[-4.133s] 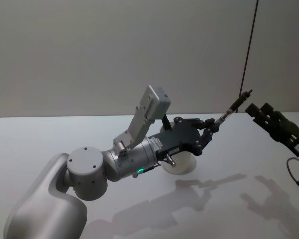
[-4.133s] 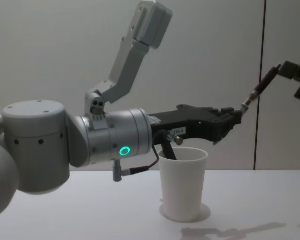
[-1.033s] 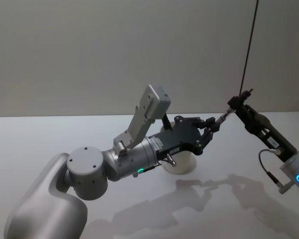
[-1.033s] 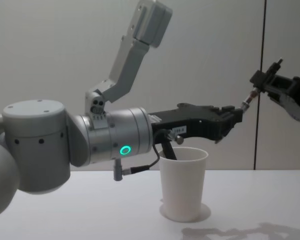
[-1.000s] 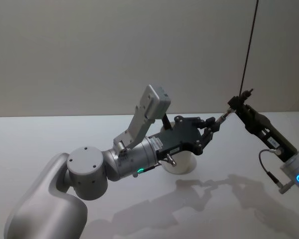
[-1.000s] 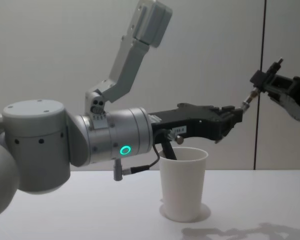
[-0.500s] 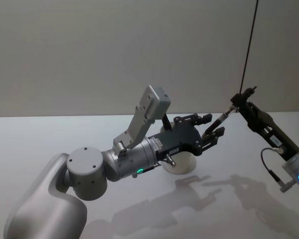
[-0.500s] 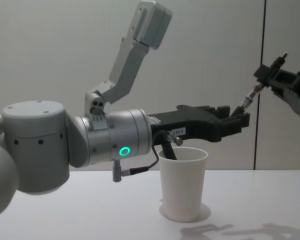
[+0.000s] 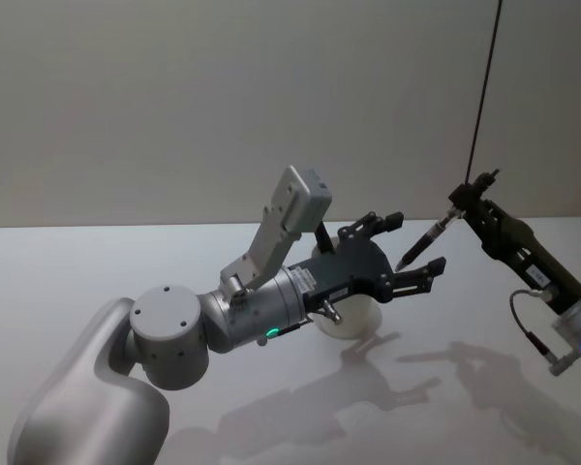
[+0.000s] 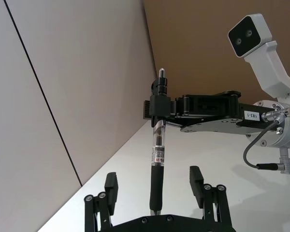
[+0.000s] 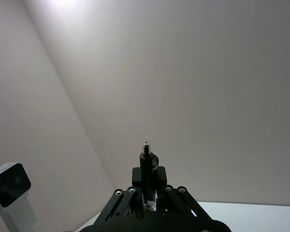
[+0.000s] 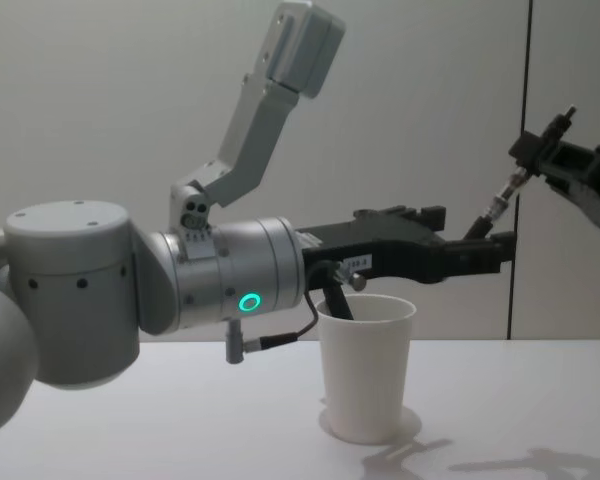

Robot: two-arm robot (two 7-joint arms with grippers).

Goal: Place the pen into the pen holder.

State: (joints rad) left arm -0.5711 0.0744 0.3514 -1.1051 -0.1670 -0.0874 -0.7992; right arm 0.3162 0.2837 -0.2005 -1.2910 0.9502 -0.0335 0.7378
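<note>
The pen point(image 9: 432, 232) hangs slanted in the air, tip downward, and my right gripper point(image 9: 462, 204) is shut on its upper end. My left gripper point(image 9: 407, 244) stands open around the pen's lower end, its fingers point(image 10: 111, 186) wide apart on either side and off the barrel point(image 10: 157, 157). In the chest view the pen point(image 12: 502, 194) sits right of and above the pen holder point(image 12: 366, 365), a white tapered cup standing upright on the table. The left arm hides most of the pen holder point(image 9: 353, 322) in the head view. The right wrist view has the pen's top point(image 11: 146, 159) sticking up between shut fingers.
The white table point(image 9: 97, 271) runs to a plain wall with a dark vertical seam point(image 9: 484, 87). My left arm reaches across above the cup, its wrist camera housing point(image 9: 298, 200) raised high. A cable point(image 9: 528, 334) loops beside the right wrist.
My left gripper has opened and let go of the pen's lower end. The right gripper closed in from the right and took the pen's upper end, then drew slightly right.
</note>
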